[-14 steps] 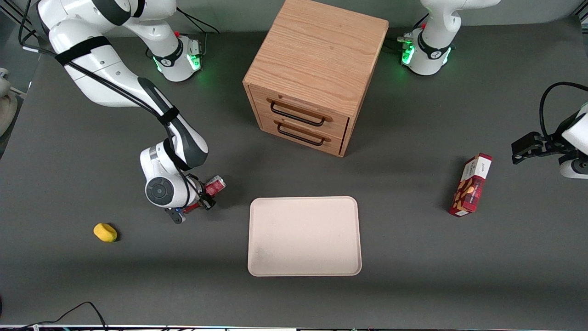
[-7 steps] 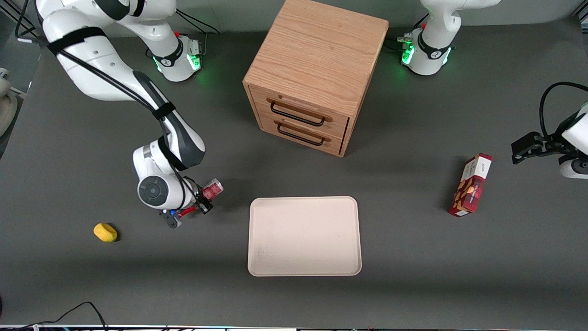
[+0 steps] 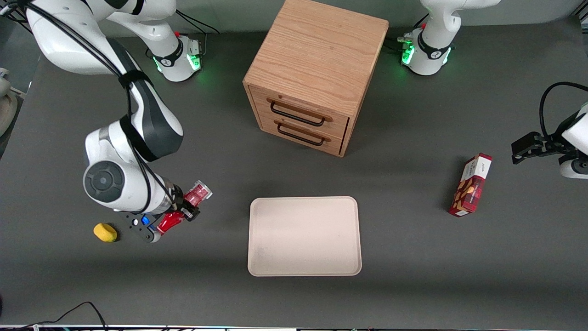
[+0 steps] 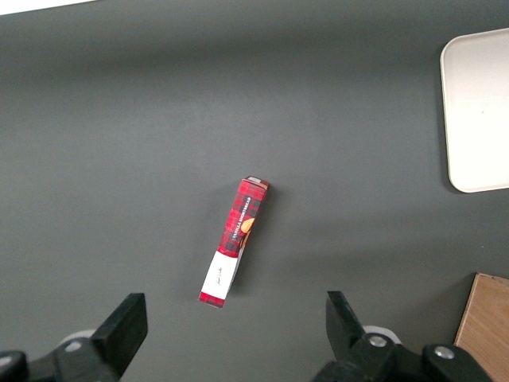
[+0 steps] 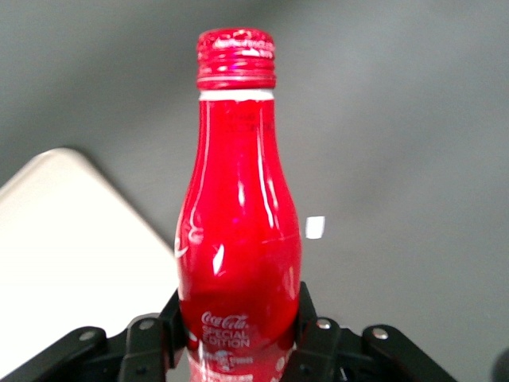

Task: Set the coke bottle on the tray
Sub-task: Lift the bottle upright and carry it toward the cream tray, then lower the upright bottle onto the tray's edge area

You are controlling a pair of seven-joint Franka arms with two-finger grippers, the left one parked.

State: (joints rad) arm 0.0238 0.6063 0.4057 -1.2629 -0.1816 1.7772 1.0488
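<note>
Raised and swung toward the front camera since a second ago, the white working arm now carries its load higher above the dark grey worktop point(image 3: 413, 285), and the wrist looms larger in the front view than it did before; nothing else on the worktop has shifted.

Largest of the things, the light oak drawer cabinet point(image 3: 317, 73) with two black-handled drawers stands farther from the front camera than everything else. In front of its drawers, nearer the camera, lies the flat rectangular cream tray point(image 3: 304, 236) with rounded corners and a low rim, its surface bare. Well off toward the parked arm's end of the worktop lies the red rectangular snack box point(image 3: 471, 185).

The black two-fingered hand point(image 3: 181, 212) hangs above the worktop, beside the tray toward the working arm's end and well apart from its rim. Its fingers are closed onto the lower body of the small slim red coke bottle point(image 3: 183, 209) with red cap and white lettering. In the right wrist view the bottle point(image 5: 238, 231) juts straight out from between the fingers point(image 5: 318, 338), neck and cap free, a corner of the tray point(image 5: 71, 263) showing below it.

Smallest, a yellow rounded lump point(image 3: 105, 232) sits on the worktop just beside the hand, away from the tray.
</note>
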